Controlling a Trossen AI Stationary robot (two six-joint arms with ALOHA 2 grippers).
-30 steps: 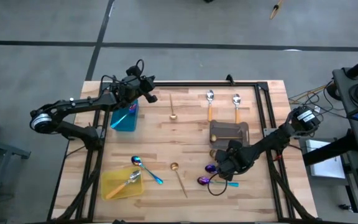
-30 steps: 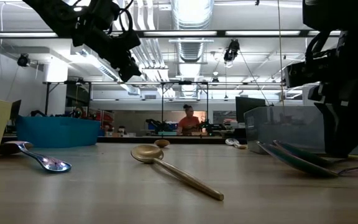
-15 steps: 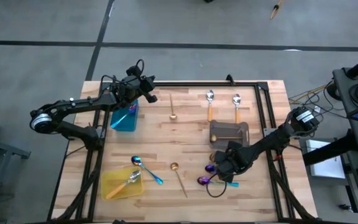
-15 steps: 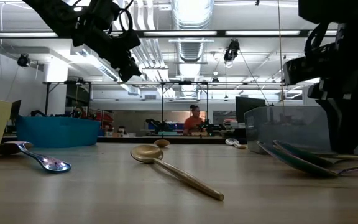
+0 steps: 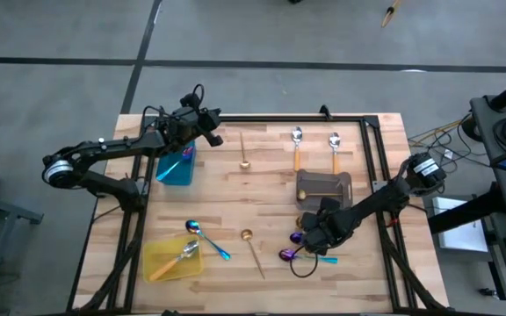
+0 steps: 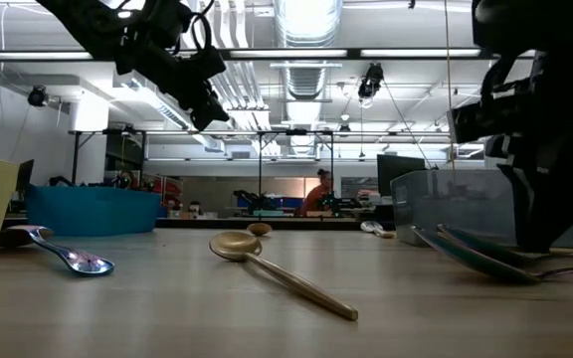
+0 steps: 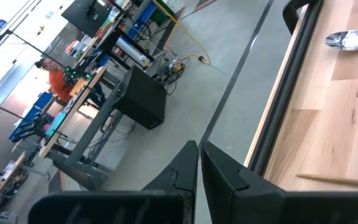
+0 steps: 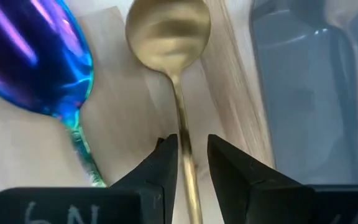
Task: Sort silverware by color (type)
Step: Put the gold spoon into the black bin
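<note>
My right gripper points down at the near right of the table, beside the grey tray. Its open fingers stand on either side of a thin gold spoon's handle; the spoon's bowl lies just beyond them. A blue-purple spoon lies flat on the table alongside it. My left gripper hangs shut with nothing in it, high over the far left, by the teal tray. My right gripper straddles the gold spoon's handle a little below the bowl, coming from above with its fingers across the handle. One finger stands right at the handle and a gap shows at the other; whether it touches, I cannot tell. The spoon lies flat on the table.
Two orange-handled spoons and a gold one lie at the far side. Another gold spoon and a blue one lie near the yellow tray, which holds an orange-handled spoon. A second blue-purple spoon lies near my right gripper.
</note>
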